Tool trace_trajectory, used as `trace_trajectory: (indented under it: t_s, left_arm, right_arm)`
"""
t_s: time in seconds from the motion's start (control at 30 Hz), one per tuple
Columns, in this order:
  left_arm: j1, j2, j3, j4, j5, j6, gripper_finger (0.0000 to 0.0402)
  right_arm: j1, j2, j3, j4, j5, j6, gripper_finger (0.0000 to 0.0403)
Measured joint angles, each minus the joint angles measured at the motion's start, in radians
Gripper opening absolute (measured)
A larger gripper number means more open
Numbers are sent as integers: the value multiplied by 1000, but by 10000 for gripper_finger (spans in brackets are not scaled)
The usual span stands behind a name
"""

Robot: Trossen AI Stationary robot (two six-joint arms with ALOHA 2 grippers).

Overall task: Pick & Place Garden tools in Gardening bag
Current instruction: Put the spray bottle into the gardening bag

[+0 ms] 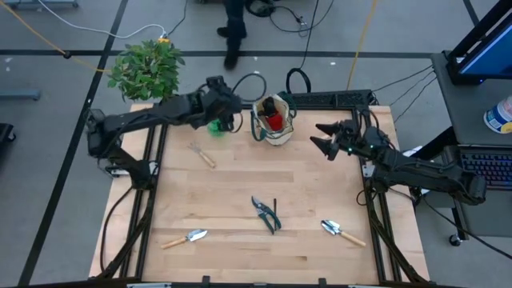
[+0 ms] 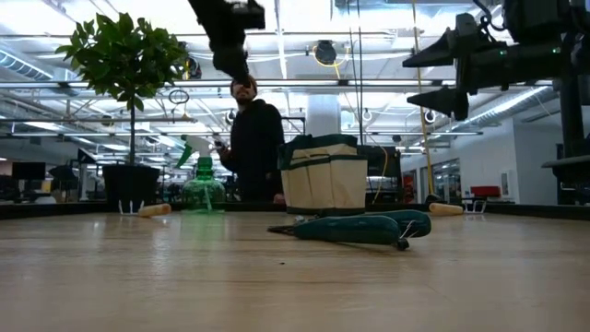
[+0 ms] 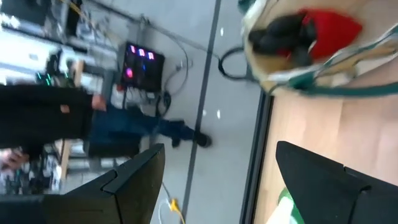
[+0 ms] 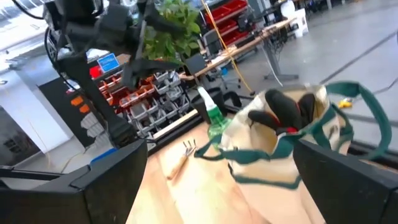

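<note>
Beige fabric with dark green trim makes up the gardening bag (image 1: 274, 120), which stands upright near the middle of the bench's far edge, mouth open upward; inside it lie the red-black gloves (image 1: 274, 120). No writing on the bag can be read. Just beside it toward the far-left corner stands the green spray bottle (image 1: 216, 126), upright, partly under the left gripper (image 1: 232, 104), which hangs above the far edge with its fingers spread and nothing between them. The small fork (image 1: 202, 154) lies left of the bench's centre, its long axis diagonal, tines toward the far-left corner. The dark pruning shears (image 1: 266, 214) lie near the middle of the near half, running roughly far to near. One trowel (image 1: 186, 238) lies toward the near-left corner, blade pointing right; another trowel (image 1: 342, 232) lies toward the near-right corner, blade pointing far-left. The right gripper (image 1: 322, 137) hovers near the right edge, spread wide and empty.
</note>
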Motion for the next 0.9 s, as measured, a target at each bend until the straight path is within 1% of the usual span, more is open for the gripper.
trace_trajectory:
  t_s: [0.1,0.27,0.33,0.43,0.63,0.9]
  left_arm:
    - [44,31,4,-41,14,-23,310]
    - [108,58,4,-149,114,-103,310]
    - [124,59,4,-182,133,-115,310]
    - [139,58,4,-185,154,-118,310]
    - [161,55,4,-219,243,-127,310]
    - [184,57,4,-256,244,-132,313]
  right_arm:
    - [0,0,-15,-1,0,23,394]
    - [0,0,-21,0,0,39,394]
    - [0,0,-21,7,0,39,394]
    - [0,0,-21,7,0,38,394]
    - [0,0,-21,7,0,37,394]
    - [0,0,-21,7,0,39,394]
